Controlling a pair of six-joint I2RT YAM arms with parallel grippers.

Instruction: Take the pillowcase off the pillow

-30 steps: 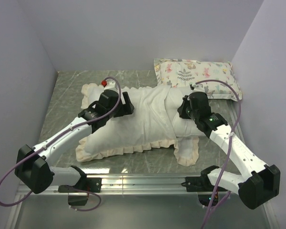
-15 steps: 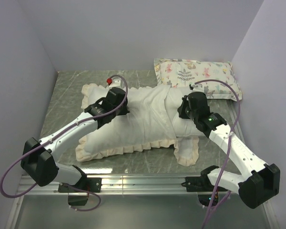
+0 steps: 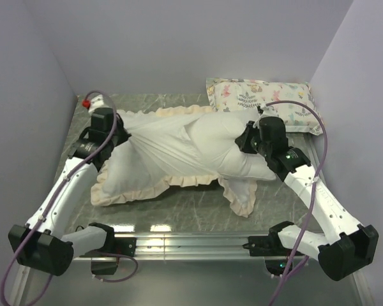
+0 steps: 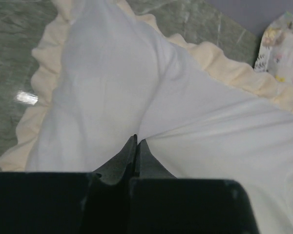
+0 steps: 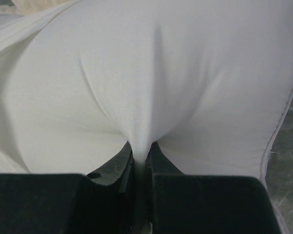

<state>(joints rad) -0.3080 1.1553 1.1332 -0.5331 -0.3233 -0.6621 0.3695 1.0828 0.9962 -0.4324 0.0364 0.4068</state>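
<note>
Pillowcase [image 3: 154, 145] pinched by left fingers [image 4: 121, 160], pillow [image 3: 246, 166] by right fingers [image 5: 162, 163], marble table [image 3: 185, 205], lilac walls [image 3: 179, 38]

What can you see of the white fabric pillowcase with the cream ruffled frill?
The white fabric pillowcase with its cream ruffled frill lies on the grey marble table, soft and creased. Its left end is gathered to a taut point in the shut left tool. Its right end covers part of the plump white pillow, which the right tool pinches.

Bright overhead light falls evenly, leaving small glare patches on the desk [image 3: 159, 227]. The left tool [image 4: 136, 141] and right tool [image 5: 140, 148] look dark and blurred up close.
</note>
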